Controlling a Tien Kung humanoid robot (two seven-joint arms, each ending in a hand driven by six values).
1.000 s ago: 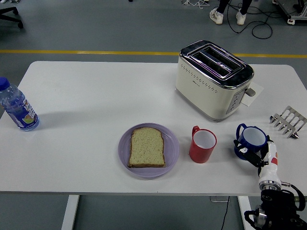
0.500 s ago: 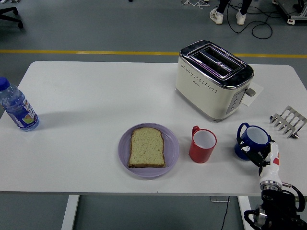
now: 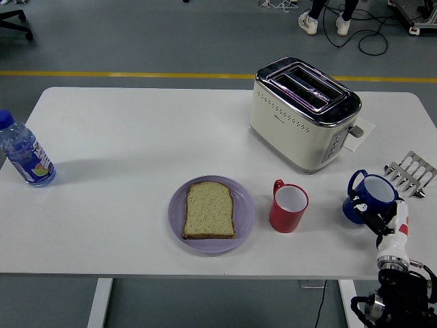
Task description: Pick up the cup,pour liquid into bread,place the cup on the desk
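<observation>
done: your right hand point(image 3: 379, 217) has its fingers wrapped on the blue cup point(image 3: 367, 197)
left: pour on bread point(image 3: 209, 210), set down

I count two cups, a red cup point(image 3: 288, 207) and a blue cup point(image 3: 369, 196); one bread slice point(image 3: 209, 210) on one purple plate point(image 3: 245, 212); one toaster point(image 3: 303, 113); one water bottle point(image 3: 24, 153); one metal rack point(image 3: 411, 173).
</observation>
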